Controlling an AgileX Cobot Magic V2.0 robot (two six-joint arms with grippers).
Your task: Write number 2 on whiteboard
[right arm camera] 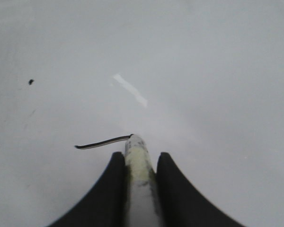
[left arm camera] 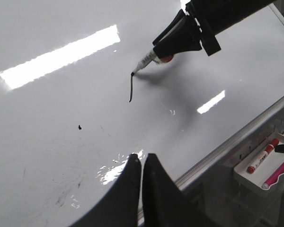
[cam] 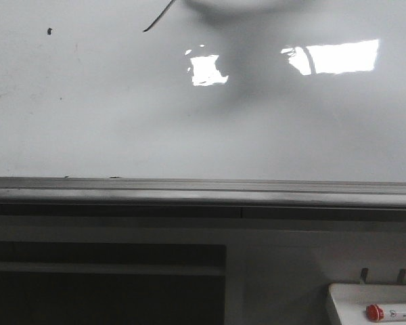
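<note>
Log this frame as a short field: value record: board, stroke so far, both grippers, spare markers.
whiteboard: glossy, glare patches, a few dark specks
number 2: only a short curved black stroke so far
right gripper: shut on marker, tip at the stroke's end
left gripper: shut, holding nothing, over the board near its rail
tray: beside the rail, holds a red-capped marker and a pink one
</note>
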